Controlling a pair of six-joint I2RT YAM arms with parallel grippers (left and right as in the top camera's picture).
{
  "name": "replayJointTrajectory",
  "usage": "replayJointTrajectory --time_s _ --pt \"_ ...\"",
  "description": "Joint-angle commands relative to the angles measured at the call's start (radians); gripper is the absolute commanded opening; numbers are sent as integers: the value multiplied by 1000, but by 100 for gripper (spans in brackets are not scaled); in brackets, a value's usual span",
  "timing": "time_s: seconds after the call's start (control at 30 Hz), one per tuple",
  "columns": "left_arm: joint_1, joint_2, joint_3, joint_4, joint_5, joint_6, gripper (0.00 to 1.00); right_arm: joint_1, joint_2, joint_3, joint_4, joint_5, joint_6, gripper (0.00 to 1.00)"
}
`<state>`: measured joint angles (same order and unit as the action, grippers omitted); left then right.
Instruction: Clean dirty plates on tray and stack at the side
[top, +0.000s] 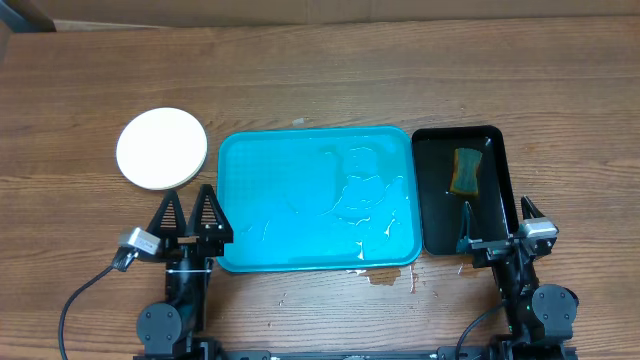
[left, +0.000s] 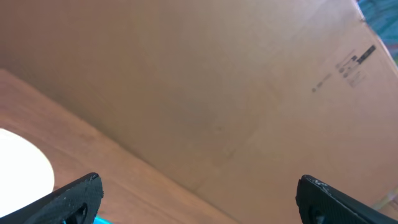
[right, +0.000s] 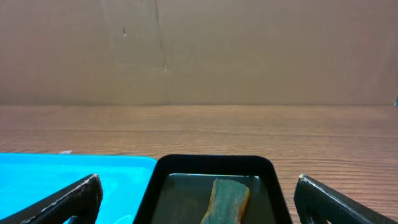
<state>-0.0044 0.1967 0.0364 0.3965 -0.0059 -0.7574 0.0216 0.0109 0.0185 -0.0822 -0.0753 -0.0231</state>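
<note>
You have just one patch of print to check. It sits on the brown cardboard panel that fills the left wrist view, toward its upper right. There you see a few short printed lines running slantwise. The heaviest is a small dark bar, with fainter lines just below and to its left. You cannot read any of it, as the characters are too small and blurred to make out a word, number or brand. No text in the other two views is legible to you.
</note>
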Motion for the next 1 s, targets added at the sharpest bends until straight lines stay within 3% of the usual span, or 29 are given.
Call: replayJointTrajectory --time_s 0.0,0.2,0.57,0.83,0.97 --pt "6 -23 -29 -9 -28 -5 100 5 -8 -11 5 -5 -4 100" --pt "6 -61 -32 -222 -58 12 100 5 -8 -11 5 -5 -4 100" --pt "6 -190 -32 -446 -56 351 100 5 -8 -11 5 -5 -4 100" --pt "4 -194 -32 -472 11 676 100 5 -8 -11 5 -5 -4 100" --pt "4 -194 -32 -472 31 738 100 5 -8 -11 5 -5 -4 100"
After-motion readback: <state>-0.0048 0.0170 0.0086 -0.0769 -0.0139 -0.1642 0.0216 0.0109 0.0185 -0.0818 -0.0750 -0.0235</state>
